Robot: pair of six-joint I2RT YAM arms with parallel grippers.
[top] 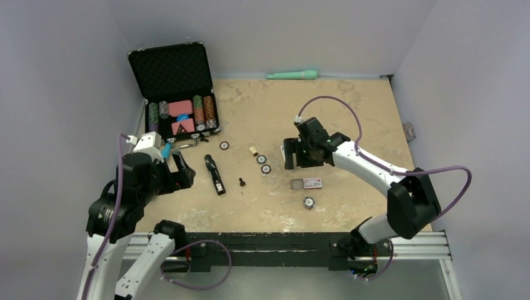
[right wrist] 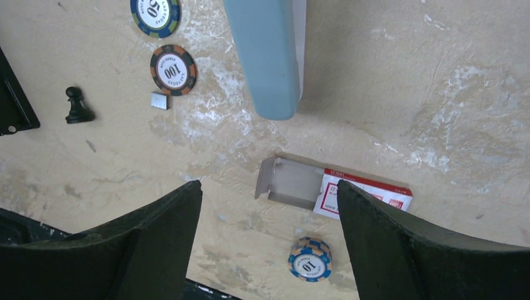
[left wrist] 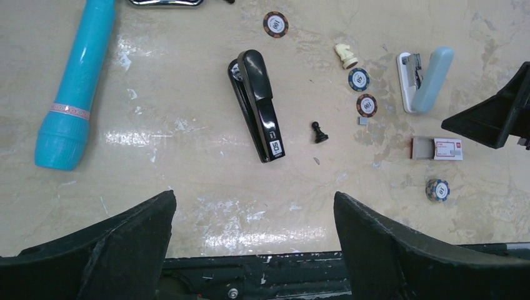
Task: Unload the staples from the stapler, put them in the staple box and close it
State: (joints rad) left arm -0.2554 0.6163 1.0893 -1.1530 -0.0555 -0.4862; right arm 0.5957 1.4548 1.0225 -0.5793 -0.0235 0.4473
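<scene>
A black stapler [top: 214, 174] lies shut on the table, also in the left wrist view [left wrist: 257, 106]. A light-blue stapler [left wrist: 430, 76] lies swung open to its right, its white tray showing; its blue arm shows in the right wrist view [right wrist: 262, 56]. A tiny silvery-grey staple piece [right wrist: 160, 100] lies beside an orange chip, also in the left wrist view [left wrist: 362, 121]. My left gripper [left wrist: 253, 197] is open and empty, near the black stapler [top: 178, 172]. My right gripper [right wrist: 269, 187] is open and empty above the blue stapler [top: 299, 156].
An open staple box [right wrist: 331, 187] lies below the blue stapler. Poker chips [top: 266, 169], a black pawn [top: 241, 182] and a white chess piece [top: 253, 150] are scattered mid-table. A teal flashlight [left wrist: 72, 94] lies left. An open chip case [top: 178, 94] stands back left.
</scene>
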